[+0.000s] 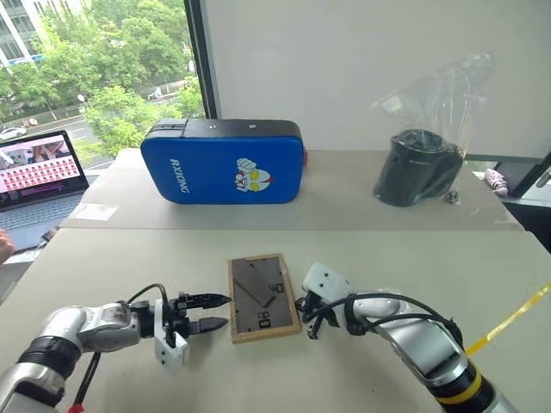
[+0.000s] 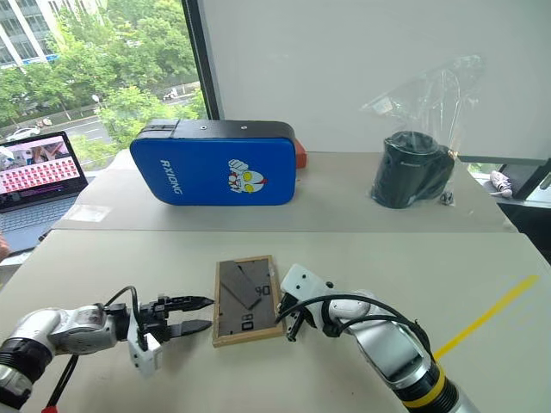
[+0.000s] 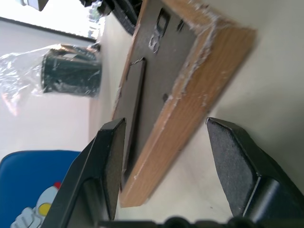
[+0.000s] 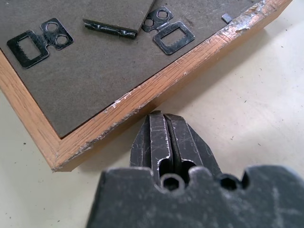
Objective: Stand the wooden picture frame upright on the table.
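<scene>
Readable text: the blue padded case (image 1: pixel 222 168) carries the white lettering "RXIONG" on its front face, next to a cartoon helmeted head in red, white and yellow. The dark back panel of the wooden picture frame (image 1: pixel 263 297) bears black marks resembling digits; they cannot be read reliably.

Count: one frame, one blue case, one open laptop (image 1: pixel 36 183), one black container (image 1: pixel 417 168) wrapped in a clear plastic bag, one yellow strip (image 1: pixel 508 320) on the table (image 1: pixel 344 258) near the right arm. Two metal sawtooth hangers (image 4: pixel 33 40) are fixed to the frame's back, and one fold-out stand lies flat against it.

Position: the frame lies flat on the table, back side up, between the two grippers.

Left gripper (image 1: pixel 208 312): fingers spread apart, holding nothing, tips just beside the frame's left edge. In the left wrist view one corner of the frame sits between the two finger pads (image 3: pixel 230 164) with gaps on both sides.

Right gripper (image 4: pixel 164 128): fingers pressed together, empty, tip just beside the frame's right edge; contact cannot be determined.

Obscured: the frame's front is hidden against the table. The laptop is cut off at the left border. The bag blurs the container's outline.
</scene>
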